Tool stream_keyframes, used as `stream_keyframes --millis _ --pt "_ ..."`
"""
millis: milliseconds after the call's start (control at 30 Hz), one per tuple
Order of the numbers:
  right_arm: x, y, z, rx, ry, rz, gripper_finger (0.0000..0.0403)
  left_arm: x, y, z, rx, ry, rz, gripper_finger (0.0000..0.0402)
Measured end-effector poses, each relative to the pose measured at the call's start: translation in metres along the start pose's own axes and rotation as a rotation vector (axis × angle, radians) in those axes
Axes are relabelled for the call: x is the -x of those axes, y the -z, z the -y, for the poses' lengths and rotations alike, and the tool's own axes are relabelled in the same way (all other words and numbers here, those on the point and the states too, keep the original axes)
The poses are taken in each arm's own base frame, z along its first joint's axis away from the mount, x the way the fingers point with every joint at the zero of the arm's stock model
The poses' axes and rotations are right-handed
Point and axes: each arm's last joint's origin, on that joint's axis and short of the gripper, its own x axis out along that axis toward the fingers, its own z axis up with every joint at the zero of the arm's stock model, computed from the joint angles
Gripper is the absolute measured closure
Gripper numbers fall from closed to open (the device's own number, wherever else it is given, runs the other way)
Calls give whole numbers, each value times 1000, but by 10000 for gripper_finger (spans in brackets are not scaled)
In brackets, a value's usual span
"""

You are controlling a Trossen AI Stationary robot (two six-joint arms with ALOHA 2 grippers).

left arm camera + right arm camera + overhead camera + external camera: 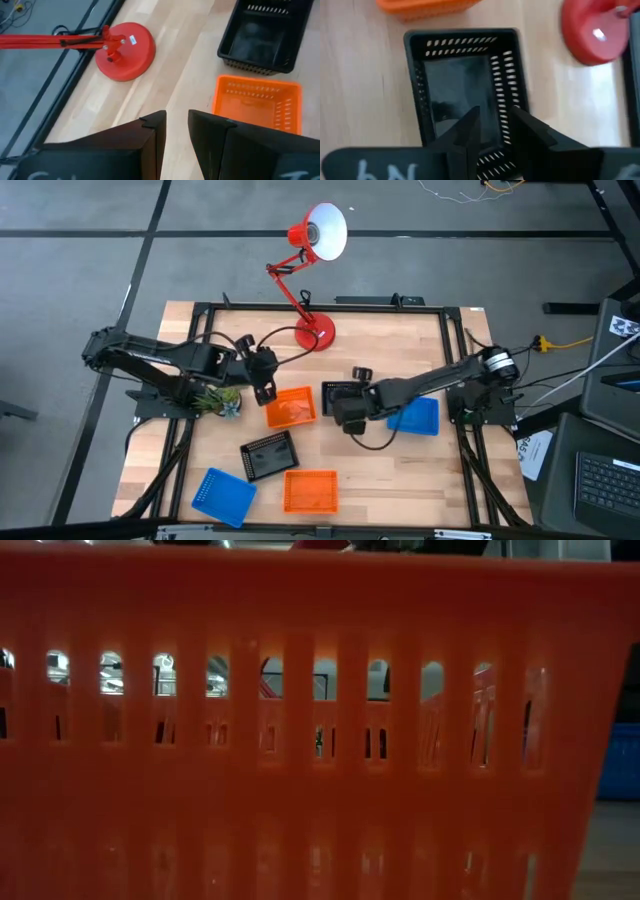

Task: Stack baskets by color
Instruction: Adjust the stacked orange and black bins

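Low view: mostly orange basket [320, 740] wall.

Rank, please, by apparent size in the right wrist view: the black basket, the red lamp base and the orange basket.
1. black basket, largest, partly hidden by the gripper.
2. red lamp base, cropped by the frame.
3. orange basket, only an edge showing.
Both cropped items may really be larger than they look.

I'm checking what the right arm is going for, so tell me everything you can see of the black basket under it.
The black basket is a shallow rectangular tray of dark plastic, with slotted walls and a solid glossy floor. It sits upright and empty on the wooden table, near the red lamp's base. The right gripper hovers over one wall, fingers apart.
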Motion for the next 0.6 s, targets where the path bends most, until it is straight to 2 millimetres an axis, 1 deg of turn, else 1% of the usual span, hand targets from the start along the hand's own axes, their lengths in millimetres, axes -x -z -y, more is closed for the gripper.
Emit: stream_keyframes --millis 167,300,467,600 --pt "-25 1 -9 101 -54 -68 299 -4 1 0 -19 -13 -22 328" --pt "-35 2 -14 118 -59 -90 299 -4 1 -1 -22 -17 -22 328" --pt "-38 2 -18 114 -125 -105 299 -4 1 0 -22 -15 -21 328" --pt "-37 3 -19 110 -143 -108 299 -4 1 0 -22 -16 -21 328"
